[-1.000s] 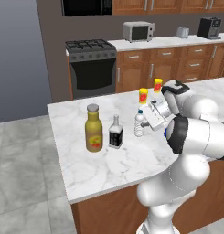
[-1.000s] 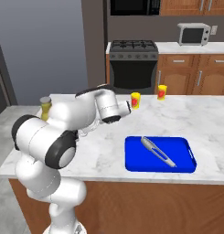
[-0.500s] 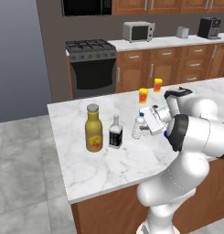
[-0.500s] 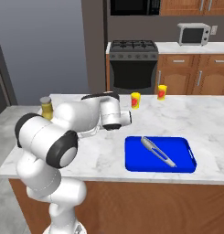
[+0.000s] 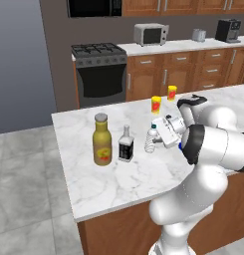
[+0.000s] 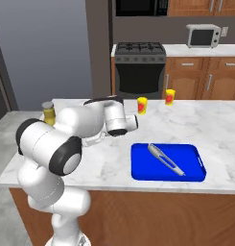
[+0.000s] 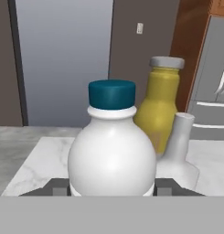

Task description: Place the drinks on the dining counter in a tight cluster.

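Even, bright rendered light throughout, soft faint shadows, no glare or blur.

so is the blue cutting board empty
No, a pair of tongs lies diagonally across the blue cutting board in the right base view.

My tabletop (image 5: 118, 179) is glossy veined marble on matt wood; the small bottle (image 7: 112, 153) looks like smooth plastic.
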